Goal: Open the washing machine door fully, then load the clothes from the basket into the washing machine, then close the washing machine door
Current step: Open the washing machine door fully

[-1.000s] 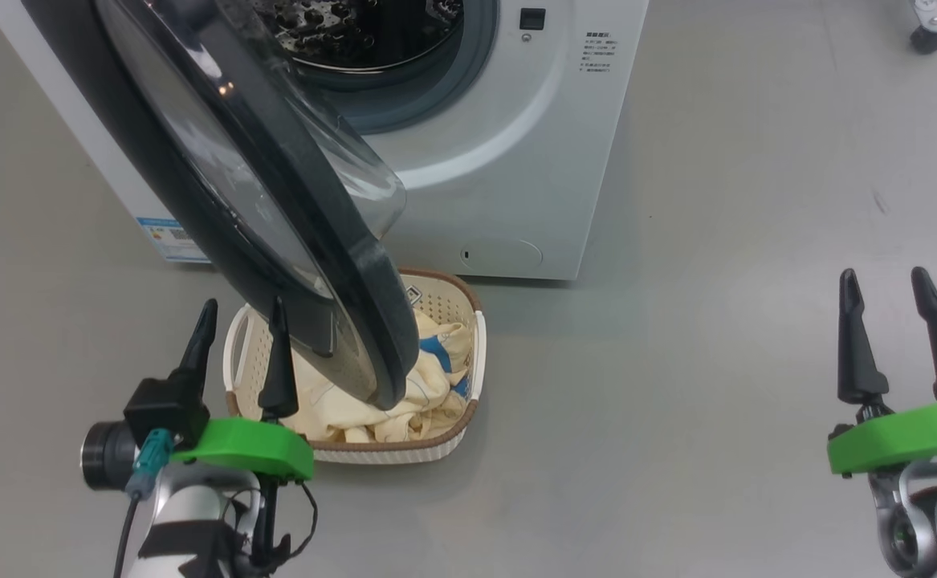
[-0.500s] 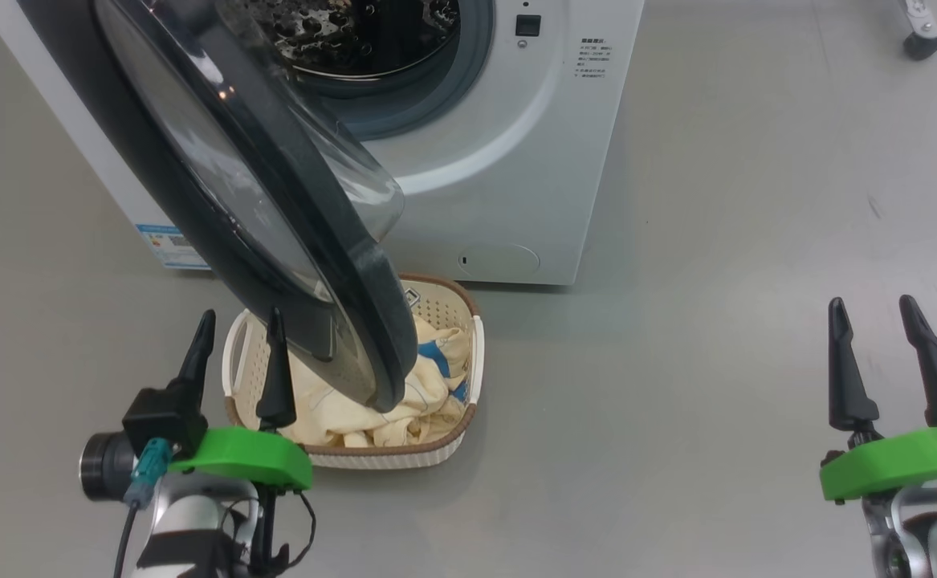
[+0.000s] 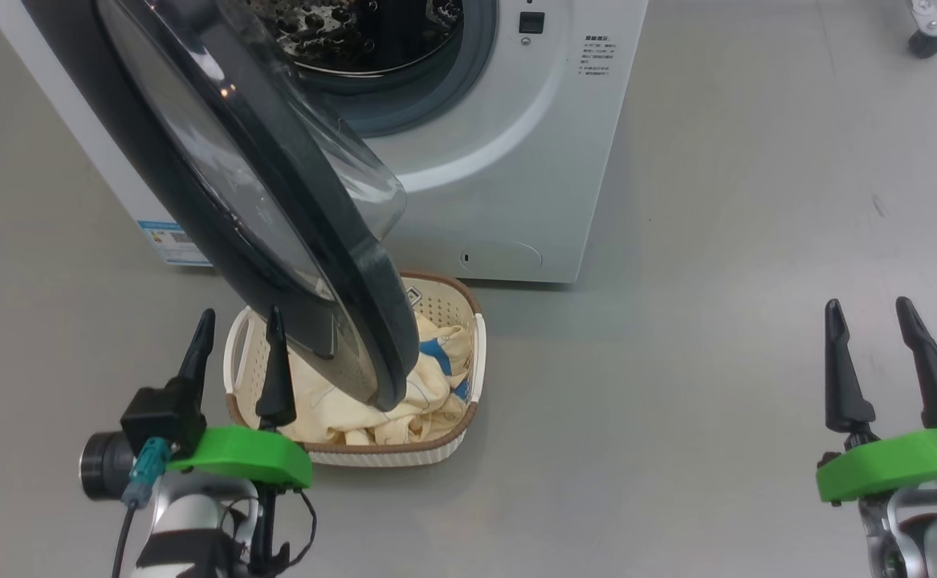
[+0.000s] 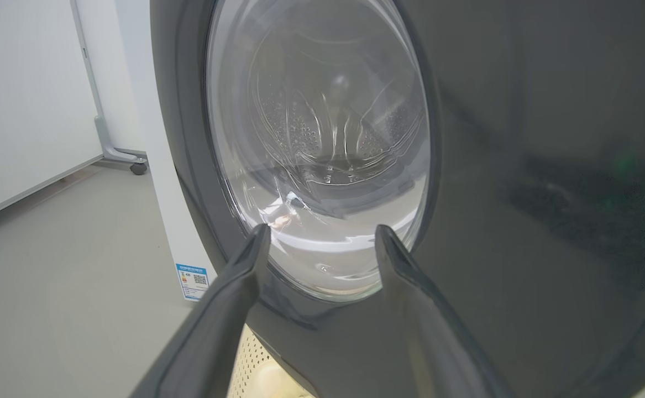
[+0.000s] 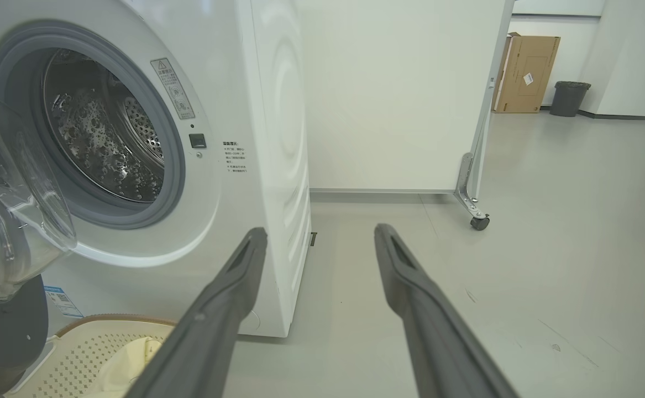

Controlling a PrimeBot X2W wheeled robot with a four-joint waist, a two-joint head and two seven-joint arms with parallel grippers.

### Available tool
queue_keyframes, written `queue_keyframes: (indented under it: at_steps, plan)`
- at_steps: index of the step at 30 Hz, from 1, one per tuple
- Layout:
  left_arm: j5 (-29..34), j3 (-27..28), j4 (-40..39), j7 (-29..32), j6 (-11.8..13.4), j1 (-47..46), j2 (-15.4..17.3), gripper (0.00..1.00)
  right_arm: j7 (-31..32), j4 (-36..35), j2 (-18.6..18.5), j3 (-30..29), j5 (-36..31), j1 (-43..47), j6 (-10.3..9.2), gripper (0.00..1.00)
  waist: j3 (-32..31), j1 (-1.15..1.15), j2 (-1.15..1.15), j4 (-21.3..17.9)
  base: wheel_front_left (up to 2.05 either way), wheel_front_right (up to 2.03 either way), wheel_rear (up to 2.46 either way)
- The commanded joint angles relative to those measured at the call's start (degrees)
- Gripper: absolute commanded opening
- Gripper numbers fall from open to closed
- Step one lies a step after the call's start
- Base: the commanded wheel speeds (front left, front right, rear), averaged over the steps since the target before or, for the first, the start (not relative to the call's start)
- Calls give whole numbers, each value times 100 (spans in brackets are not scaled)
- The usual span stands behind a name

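Note:
The washing machine (image 3: 508, 152) stands at the top of the head view, drum exposed. Its glossy black door (image 3: 275, 201) is swung partway out and hangs over the basket (image 3: 436, 449), which sits on the floor in front with the cream-yellow, blue-patched clothes (image 3: 428, 377) inside, partly hidden by the door. My left gripper (image 3: 237, 321) is open at the basket's left side, facing the door's outer face (image 4: 521, 193) and glass window (image 4: 322, 149). Far to the right my right gripper (image 3: 869, 309) is open over bare floor, looking at the machine's drum (image 5: 106, 132) and the basket's corner (image 5: 95, 342).
Grey floor lies all around. A castor (image 3: 926, 36) shows at the top right. Behind the machine stands a white wheeled partition (image 5: 477, 166), with a cardboard box (image 5: 524, 72) and a dark bin (image 5: 568, 97) farther back.
The right gripper has come down and slightly left in the head view. The picture shifted a little and back. The door, the basket and the left gripper keep their places.

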Motion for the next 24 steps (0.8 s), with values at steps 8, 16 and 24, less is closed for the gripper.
queue_keyframes:
  at_steps: [8,16,24]
  plan:
    - [-14,206,-203,-63,47,-85,90,100,-5,-175,-23,124,-74,-82,-16,100,-29,0,0,-14,0,0,0]
    - [22,278,-205,-63,-6,-151,93,0,5,-144,-17,167,-66,-113,-16,100,-23,0,0,-36,0,0,0]
    - [138,683,-759,-63,246,-421,232,0,3,-99,-12,191,-68,-121,-16,100,-55,0,0,-28,0,0,0]
